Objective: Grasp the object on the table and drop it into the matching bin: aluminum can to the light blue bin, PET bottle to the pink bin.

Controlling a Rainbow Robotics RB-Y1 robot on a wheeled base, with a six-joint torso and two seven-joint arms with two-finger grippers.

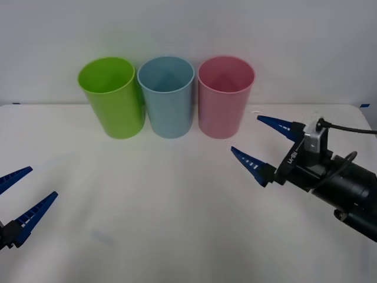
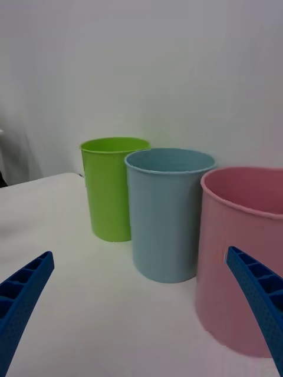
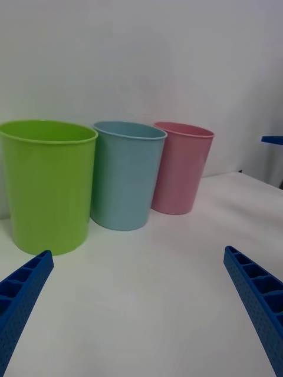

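nearest the front camera, the left gripper [image 1: 20,206] hung at the left edge, high over the table [image 1: 177,206], its two blue ribbed fingers spread wide with nothing between them. they pointed up and to the right, toward the row of cups. from the left wrist, the same fingers [image 3: 23,288] stood at the two bottom corners, far apart, with bare white table between them.

farther in on the right, the right gripper [image 1: 262,144] reached in from the right edge on its black arm. its fingers were also wide open and held nothing, and they pointed left toward the pink bin [image 1: 225,94]. one fingertip lay just beside the pink bin's right side; whether it touched could not be told. from the right wrist, the fingers [image 2: 259,288] sat at the bottom corners, and the pink bin [image 2: 236,247] stood close ahead, behind one of them.

at the back of the table three cups stood upright in a row before a white wall: a green cup [image 1: 112,97] on the left, the blue bin [image 1: 168,94] in the middle, the pink bin on the right. each stood just beside the next. seen from the front, their insides looked bare. where the can was could not be told from these views.
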